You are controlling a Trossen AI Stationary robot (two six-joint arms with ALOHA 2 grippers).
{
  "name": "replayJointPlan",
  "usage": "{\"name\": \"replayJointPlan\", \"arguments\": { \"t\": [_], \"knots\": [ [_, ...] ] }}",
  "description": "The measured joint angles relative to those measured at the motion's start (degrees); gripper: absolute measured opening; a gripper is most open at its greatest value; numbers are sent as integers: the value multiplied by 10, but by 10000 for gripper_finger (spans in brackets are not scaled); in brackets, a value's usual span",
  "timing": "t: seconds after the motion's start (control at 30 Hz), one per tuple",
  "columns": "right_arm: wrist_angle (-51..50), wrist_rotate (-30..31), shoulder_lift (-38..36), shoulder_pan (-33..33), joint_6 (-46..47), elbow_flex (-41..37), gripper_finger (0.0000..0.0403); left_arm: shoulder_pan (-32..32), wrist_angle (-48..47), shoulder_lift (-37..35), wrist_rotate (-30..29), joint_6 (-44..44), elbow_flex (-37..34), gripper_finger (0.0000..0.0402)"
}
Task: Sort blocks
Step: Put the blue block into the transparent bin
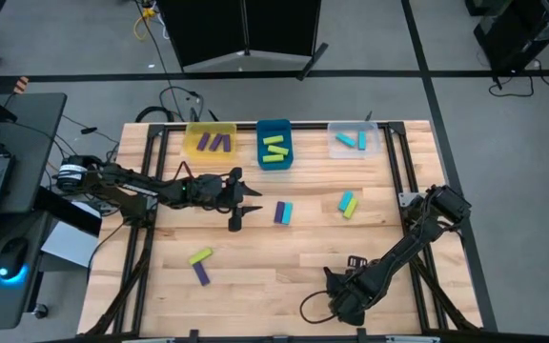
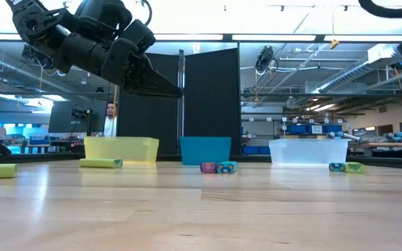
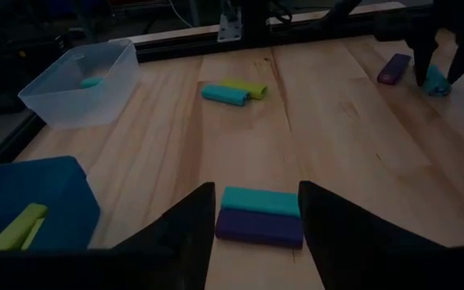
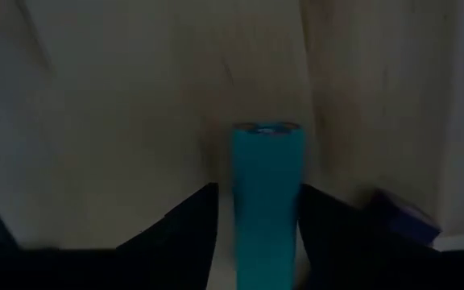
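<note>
I read the small rectangular plastic-looking blocks as light, rigid and smooth-faced, so I'd pinch each across its narrow width at mid-length, since a grip near an end could let it swivel. My left gripper (image 1: 247, 200) hovers above the pale wooden desk (image 1: 284, 267) with fingers (image 3: 185, 229) spread and empty, lined up on a cyan-and-purple pair (image 3: 261, 216) lying side by side, touching. My right gripper (image 1: 343, 297) sits low at the near desk edge; a cyan bar (image 4: 266, 193) stands between its fingers, but I cannot tell whether they grip it yet. Other blocks lie scattered on the desk; some rest in the yellow bin (image 1: 190, 132), blue bin (image 1: 262, 143) and clear bin (image 1: 335, 145).
</note>
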Motion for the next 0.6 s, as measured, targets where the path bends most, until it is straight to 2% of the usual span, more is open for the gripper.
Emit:
{"name": "replayJointPlan", "arguments": {
  "t": [0.4,0.6],
  "knots": [
    [5,-11,-3,-9,-34,-7,117,0,-2,0,0,-8,0,186],
    [-10,24,-22,-35,-47,13,116,0,-1,0,0,-9,0,186]
  ]
}}
